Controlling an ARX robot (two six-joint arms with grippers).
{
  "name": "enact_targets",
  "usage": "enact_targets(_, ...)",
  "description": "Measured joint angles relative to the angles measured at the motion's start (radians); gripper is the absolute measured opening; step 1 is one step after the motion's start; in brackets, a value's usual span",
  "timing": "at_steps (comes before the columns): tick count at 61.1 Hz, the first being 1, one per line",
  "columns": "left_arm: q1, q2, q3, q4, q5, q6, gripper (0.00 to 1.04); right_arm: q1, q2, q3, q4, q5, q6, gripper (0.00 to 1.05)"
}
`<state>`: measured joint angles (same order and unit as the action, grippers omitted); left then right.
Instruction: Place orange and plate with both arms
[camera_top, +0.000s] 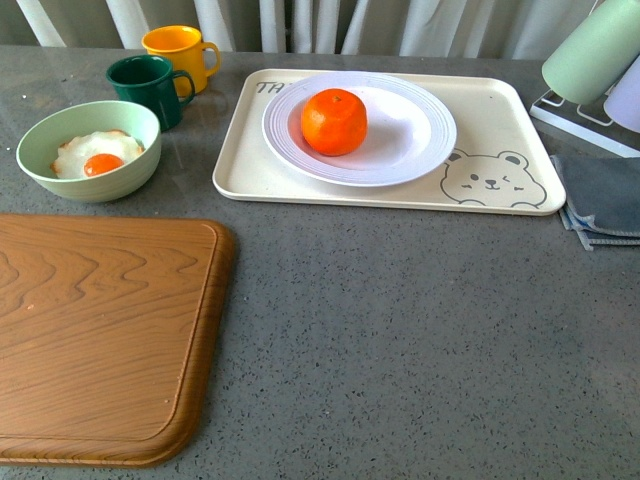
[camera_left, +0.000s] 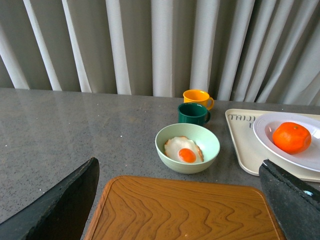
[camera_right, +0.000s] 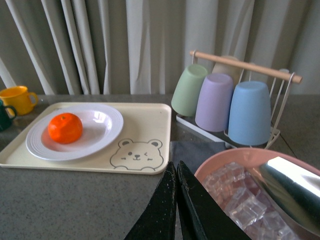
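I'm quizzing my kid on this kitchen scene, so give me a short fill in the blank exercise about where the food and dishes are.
1. The orange sits on the white ____, which rests on the bear-printed tray.
2. The fried egg lies in the pale ____ bowl.
3. The yellow mug stands behind the dark green ____.
4. The nearest thing to the bowl on the camera's side is the wooden ____.

Missing words: plate; green; mug; cutting board
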<state>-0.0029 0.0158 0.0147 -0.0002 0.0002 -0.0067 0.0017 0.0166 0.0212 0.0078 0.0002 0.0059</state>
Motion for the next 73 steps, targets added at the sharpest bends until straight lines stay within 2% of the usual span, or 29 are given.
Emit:
enact_targets(19, 0.000, 0.000, 0.000, 0.000, 0.000, 0.000, 0.96, 0.000, -0.010, 0.000, -0.005, 0.000, 0.000, 0.02)
enact_targets(23, 0.000, 0.000, 0.000, 0.000, 0.000, 0.000, 0.96, 0.000, -0.010, 0.000, -0.006, 0.000, -0.001, 0.12)
enact_targets(29, 0.000, 0.000, 0.000, 0.000, 0.000, 0.000, 0.96, 0.000, -0.010, 0.000, -0.006, 0.000, -0.001, 0.34)
enact_targets(32, 0.000, 0.000, 0.000, 0.000, 0.000, 0.000, 0.96, 0.000, -0.010, 0.000, -0.006, 0.000, -0.001, 0.42)
enact_targets(39, 0.000, 0.000, 0.000, 0.000, 0.000, 0.000, 0.96, 0.000, -0.011, 0.000, -0.006, 0.000, -0.001, 0.66)
enact_targets(43, 0.000, 0.000, 0.000, 0.000, 0.000, 0.000, 0.96, 0.000, -0.011, 0.000, -0.006, 0.000, -0.001, 0.85)
enact_targets(48, 0.000, 0.000, 0.000, 0.000, 0.000, 0.000, 0.96, 0.000, -0.011, 0.000, -0.006, 0.000, -0.001, 0.97)
enact_targets(73, 0.000, 0.000, 0.000, 0.000, 0.000, 0.000, 0.96, 0.000, -0.011, 0.000, -0.006, 0.000, -0.001, 0.96)
